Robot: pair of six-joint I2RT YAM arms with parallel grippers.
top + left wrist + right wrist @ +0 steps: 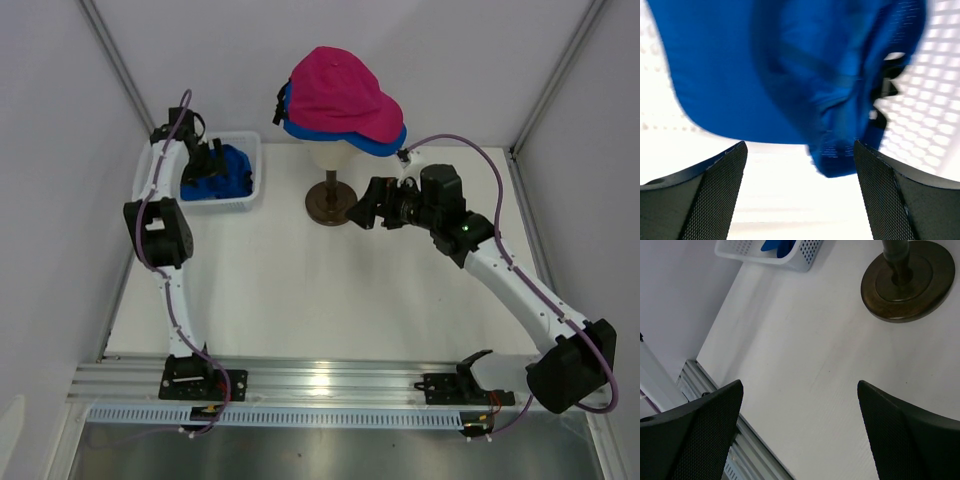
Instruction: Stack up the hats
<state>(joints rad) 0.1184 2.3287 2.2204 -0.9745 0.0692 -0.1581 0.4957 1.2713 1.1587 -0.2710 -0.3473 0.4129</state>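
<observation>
White table (300, 290) spans two views; only overhead shows the pink cap (340, 90).

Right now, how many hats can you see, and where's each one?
3. One pink hat sits atop a blue hat on the mannequin head; a second blue hat lies in the white basket. More could be hidden beneath it.

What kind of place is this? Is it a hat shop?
Probably a robot lab bench, not a shop: a left arm and right arm bolted to a metal rail, plain white walls around the table, hats on a mannequin head.
</observation>
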